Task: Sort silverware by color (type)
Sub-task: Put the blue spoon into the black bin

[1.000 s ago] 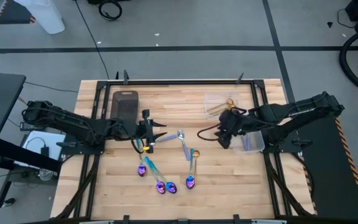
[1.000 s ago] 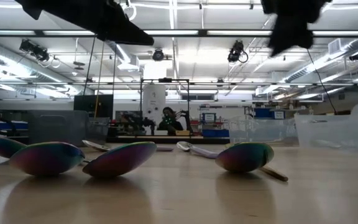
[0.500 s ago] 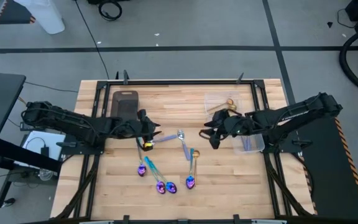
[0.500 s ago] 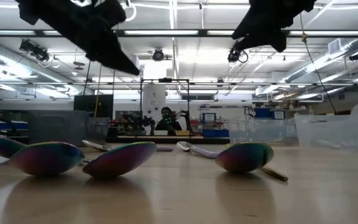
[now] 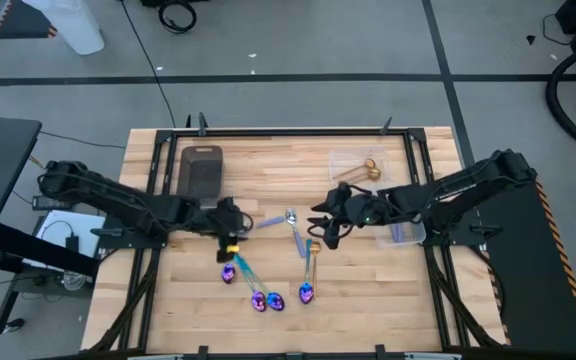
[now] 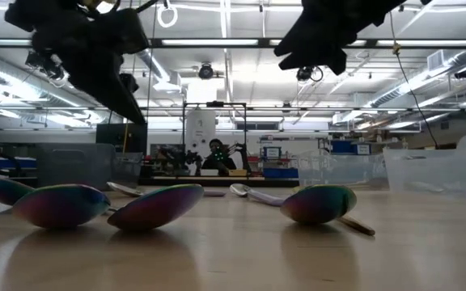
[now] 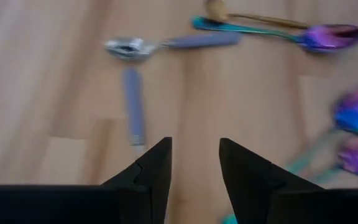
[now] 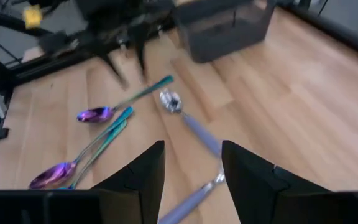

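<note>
Hovering above the pale wooden slatted table (image 5: 368,290), both dark two-finger grippers hang over the middle of the board with their jaws apart and nothing held between them. The left gripper (image 5: 231,228) sits just past the near end of the dark grey rectangular tray (image 5: 201,170), its tips over the teal handles of the iridescent purple-blue spoons (image 5: 258,296), whose bowls lie in a loose cluster toward the near edge of the table. The left wrist view shows its two fingers (image 7: 156,167) parted above bare wood, with a lavender-handled silver spoon (image 7: 129,47) and a second lavender handle lying ahead of them.

The right gripper (image 5: 320,225) reaches in from the right and hangs just beside a pair of lavender-handled silver spoons (image 5: 292,225) lying at the table's centre; a shiny gold spoon (image 5: 314,248) lies close by, next to one more purple-blue spoon (image 5: 306,292). In the right wrist view its fingers (image 8: 143,176) stand open over the silver spoons.

Behind the right arm, clear plastic containers (image 5: 353,165) stand on the table's right side; one holds two gold spoons (image 5: 368,168). From table height, the rainbow-sheened spoon bowls (image 6: 61,204) rest flat on the wood, both grippers well above them.
</note>
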